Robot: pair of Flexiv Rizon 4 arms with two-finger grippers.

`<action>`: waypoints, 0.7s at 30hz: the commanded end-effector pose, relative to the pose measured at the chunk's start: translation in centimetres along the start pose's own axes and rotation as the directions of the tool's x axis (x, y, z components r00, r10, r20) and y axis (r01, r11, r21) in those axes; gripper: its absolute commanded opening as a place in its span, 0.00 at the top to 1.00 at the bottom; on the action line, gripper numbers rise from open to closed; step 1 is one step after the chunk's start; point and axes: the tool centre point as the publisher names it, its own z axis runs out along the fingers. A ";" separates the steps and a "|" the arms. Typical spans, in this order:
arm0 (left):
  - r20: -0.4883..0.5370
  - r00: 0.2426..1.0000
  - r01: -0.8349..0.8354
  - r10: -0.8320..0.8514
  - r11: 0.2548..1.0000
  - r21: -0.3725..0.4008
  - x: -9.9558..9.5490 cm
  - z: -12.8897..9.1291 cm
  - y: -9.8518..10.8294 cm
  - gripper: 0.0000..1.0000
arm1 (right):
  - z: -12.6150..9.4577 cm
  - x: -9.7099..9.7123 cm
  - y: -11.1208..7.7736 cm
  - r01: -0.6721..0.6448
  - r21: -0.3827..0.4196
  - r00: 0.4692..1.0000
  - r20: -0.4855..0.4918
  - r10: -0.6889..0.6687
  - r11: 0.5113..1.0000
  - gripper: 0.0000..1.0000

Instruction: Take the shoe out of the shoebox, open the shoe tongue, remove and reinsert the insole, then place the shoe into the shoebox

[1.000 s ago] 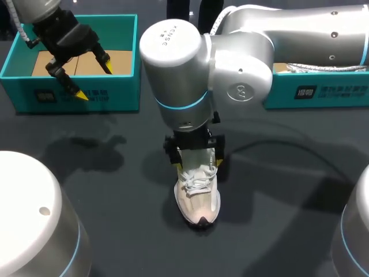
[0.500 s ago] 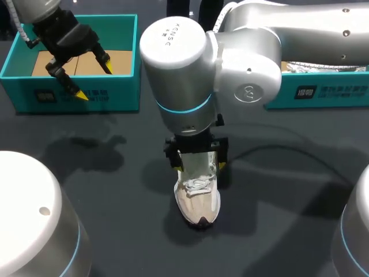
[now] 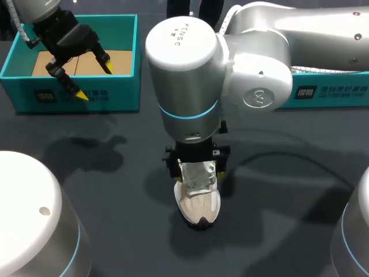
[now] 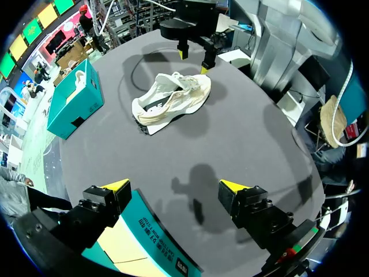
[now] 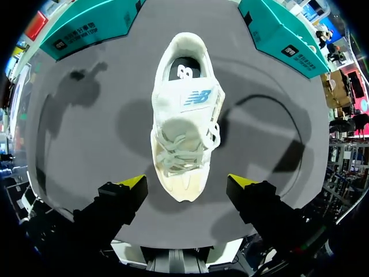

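The dark grey table (image 3: pixel 115 190) fills the head view. My right arm (image 3: pixel 190 69) comes in from the right side and bends down over the middle of the table. My left arm (image 3: pixel 34 8) is in the far left corner.

A teal shoebox (image 3: pixel 81 95) stands open at the far left, with brown cardboard on its bottom. A second teal box (image 3: pixel 323 92) stands at the far right, partly hidden behind my right arm.

The shoe (image 5: pixel 184 138) is an off-white sneaker with white laces. It stands on its sole in the middle of the table, outside both boxes. A dark insole shows in its opening.

My right pincer (image 5: pixel 187 182) hangs over the shoe. Its two yellow tips are spread, one on each side of the shoe, and they do not touch it. My left pincer (image 4: pixel 173 186) hangs over the front wall of the teal shoebox, also spread wide, with nothing between its fingers.
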 end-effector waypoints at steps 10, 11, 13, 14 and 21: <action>-0.001 1.000 -0.001 0.001 1.000 -0.002 0.0 0.0 0.0 0.00 | -0.3 0.2 -0.8 -0.064 -0.055 0.998 0.005 0.064 0.996 0.61; -0.001 1.000 -0.001 0.001 1.000 -0.002 0.0 0.0 0.0 0.00 | -0.3 0.2 -0.8 -0.060 -0.054 0.998 0.006 0.061 0.997 0.60; -0.001 1.000 -0.001 0.001 1.000 -0.002 0.0 0.0 0.0 0.00 | -0.1 0.1 -0.6 -0.056 -0.046 0.998 0.016 0.057 0.997 0.60; -0.001 1.000 -0.001 0.001 1.000 -0.002 0.0 0.0 0.0 0.00 | 0.0 0.1 -0.5 -0.055 -0.046 0.998 0.015 0.056 0.997 0.60; -0.001 1.000 -0.001 0.001 1.000 -0.002 0.0 0.0 0.0 0.00 | 0.5 -0.3 0.8 -0.041 -0.042 0.998 0.046 0.043 0.998 0.60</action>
